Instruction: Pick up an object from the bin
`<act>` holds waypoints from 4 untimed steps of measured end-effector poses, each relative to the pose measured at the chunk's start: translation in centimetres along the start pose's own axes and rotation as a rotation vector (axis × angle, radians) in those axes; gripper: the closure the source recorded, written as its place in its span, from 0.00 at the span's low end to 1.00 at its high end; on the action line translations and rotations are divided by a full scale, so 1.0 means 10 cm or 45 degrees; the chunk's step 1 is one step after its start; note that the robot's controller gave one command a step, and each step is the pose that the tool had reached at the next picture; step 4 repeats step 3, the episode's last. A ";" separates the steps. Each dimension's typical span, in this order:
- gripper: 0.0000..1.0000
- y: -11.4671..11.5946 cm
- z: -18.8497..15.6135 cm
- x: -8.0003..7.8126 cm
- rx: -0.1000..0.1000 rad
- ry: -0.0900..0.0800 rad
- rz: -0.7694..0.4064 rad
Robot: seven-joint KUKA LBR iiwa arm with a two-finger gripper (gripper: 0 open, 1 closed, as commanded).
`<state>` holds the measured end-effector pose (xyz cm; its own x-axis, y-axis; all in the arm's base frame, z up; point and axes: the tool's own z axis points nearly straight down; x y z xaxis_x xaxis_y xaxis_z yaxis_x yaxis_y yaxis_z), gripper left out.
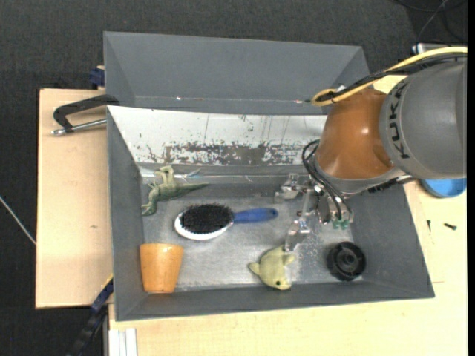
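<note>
Yellowish soft toy (273, 268) lies on the floor of the bin (122, 221) close to its front wall, right of the middle. The gripper (299, 228) hangs just behind the toy, and whether it is released or clenched cannot be told. A black round part (346, 261) sits toward the front right corner, and a blue-handled hairbrush (215, 219) lies mid-floor.

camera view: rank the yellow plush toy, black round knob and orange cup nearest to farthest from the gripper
1. Yellow plush toy: lower middle, just below the gripper.
2. Black round knob: lower right corner.
3. Orange cup: lower left corner, far across the bin.
</note>
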<state>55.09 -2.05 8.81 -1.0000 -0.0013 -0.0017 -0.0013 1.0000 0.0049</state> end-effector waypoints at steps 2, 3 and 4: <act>1.00 0.95 0.14 0.15 0.001 -0.020 0.175; 1.00 0.83 -1.15 0.39 0.003 -0.012 0.264; 1.00 0.83 -1.15 0.39 0.003 -0.012 0.264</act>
